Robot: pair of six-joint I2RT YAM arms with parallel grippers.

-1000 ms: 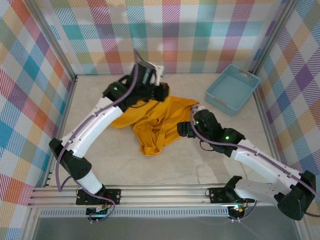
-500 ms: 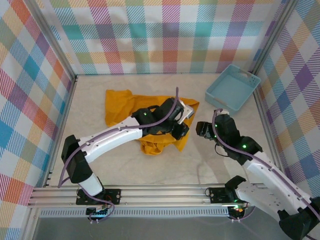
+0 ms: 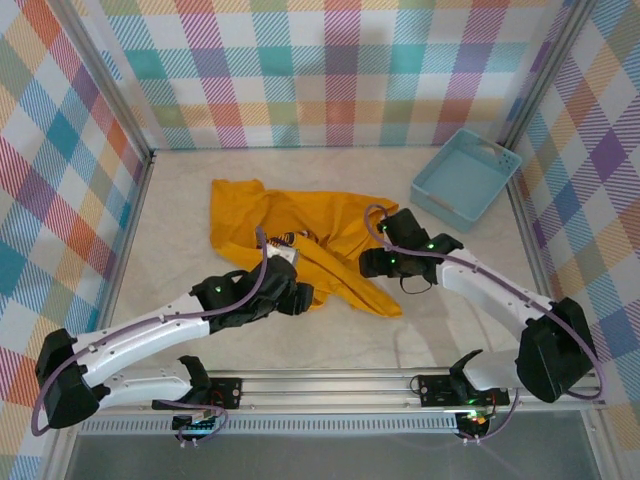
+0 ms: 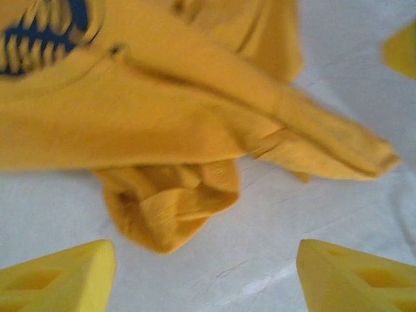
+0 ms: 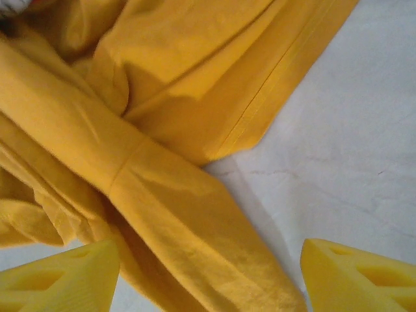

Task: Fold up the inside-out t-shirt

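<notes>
The mustard-orange t-shirt (image 3: 300, 225) lies crumpled mid-table, one corner reaching back left and a long fold running to the front right. Dark lettering (image 4: 39, 32) shows near its collar. My left gripper (image 3: 303, 295) sits open at the shirt's near edge. In the left wrist view this gripper (image 4: 208, 276) has bare table between its fingertips, and a bunched sleeve (image 4: 169, 208) lies just ahead. My right gripper (image 3: 368, 263) hovers open at the shirt's right side. In the right wrist view it (image 5: 208, 276) straddles the long fold (image 5: 195, 240) without closing on it.
A light blue basket (image 3: 465, 178) stands at the back right, apart from the shirt. Plaid walls enclose the white table (image 3: 180, 260) on three sides. Bare table lies left of the shirt and along the near edge.
The left arm has drawn back toward the near left, off the shirt. The shirt now lies more spread, lettering exposed. The right gripper has moved left to the shirt's right edge.
</notes>
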